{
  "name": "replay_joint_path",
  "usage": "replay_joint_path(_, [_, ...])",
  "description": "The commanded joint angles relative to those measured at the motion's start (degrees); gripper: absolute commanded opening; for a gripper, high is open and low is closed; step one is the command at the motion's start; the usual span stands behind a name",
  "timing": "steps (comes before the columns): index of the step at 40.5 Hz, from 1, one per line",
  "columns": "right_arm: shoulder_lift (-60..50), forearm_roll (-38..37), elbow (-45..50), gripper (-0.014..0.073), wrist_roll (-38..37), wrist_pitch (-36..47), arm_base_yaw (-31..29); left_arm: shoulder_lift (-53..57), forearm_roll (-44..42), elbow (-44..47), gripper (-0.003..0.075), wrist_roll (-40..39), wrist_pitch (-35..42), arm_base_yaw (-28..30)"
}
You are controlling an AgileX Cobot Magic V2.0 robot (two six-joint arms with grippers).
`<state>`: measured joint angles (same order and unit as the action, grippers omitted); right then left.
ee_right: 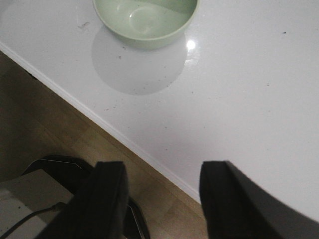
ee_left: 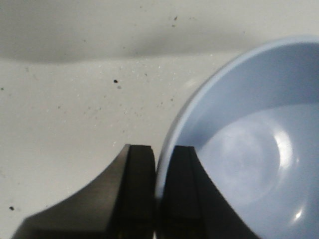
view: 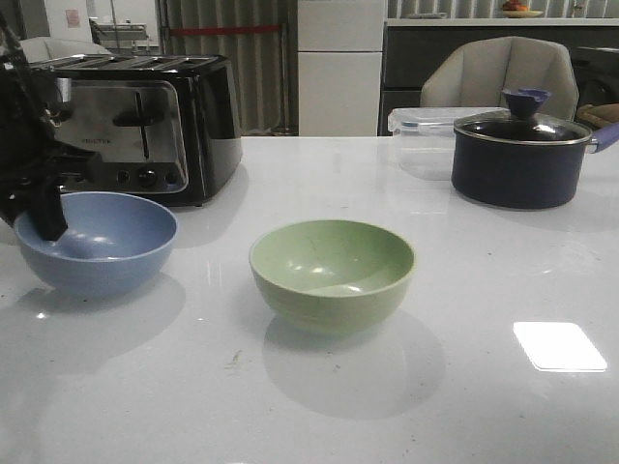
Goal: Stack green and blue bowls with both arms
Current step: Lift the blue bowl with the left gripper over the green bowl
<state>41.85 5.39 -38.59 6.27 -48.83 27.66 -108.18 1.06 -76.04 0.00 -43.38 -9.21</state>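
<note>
1. White table (view: pixel 484 290): it carries both bowls, which stand well apart and not yet stacked; a toaster (view: pixel 145 121) and a navy pot (view: pixel 522 159) stand behind them.
2. Blue bowl (view: pixel 97 242): it stands upright at the left arm's side. The left claw (ee_left: pixel 157 191) is narrowed onto its rim, one finger (ee_left: pixel 137 189) outside the wall and the other inside, so the claw appears to be gripping the bowl. In the front view the inner finger dips into the bowl at its back-left edge.
3. Green bowl (view: pixel 332 274): it stands upright and free, to the right of the left claw and its load. The coming move likely turns on this relation, since the blue bowl would travel rightward, over and down into the green one.
4. Right claw (ee_right: pixel 159 199): its fingers are partly open and hold nothing. It hangs over the table's near edge. The green bowl lies ahead of it, well apart, so the left arm is the nearer to work.
</note>
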Motion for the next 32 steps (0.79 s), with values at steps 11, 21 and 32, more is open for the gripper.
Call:
replay_joint_path(11, [-0.39, -0.27, -1.63, 0.045, -0.12, 2.89, -0.24, 11.22, 1.49, -14.03, 0.0098, 2.58, -11.72, -1.43])
replay_joint_path(21, [-0.39, -0.27, -1.63, 0.045, -0.12, 2.93, -0.24, 13.22, 14.06, -20.43, 0.0098, 12.42, -14.88, -7.38])
replay_joint_path(32, [-0.39, -0.27, -1.63, 0.045, -0.12, 2.93, -0.24, 10.98, 18.03, -20.55, 0.0098, 16.45, -14.36, -17.29])
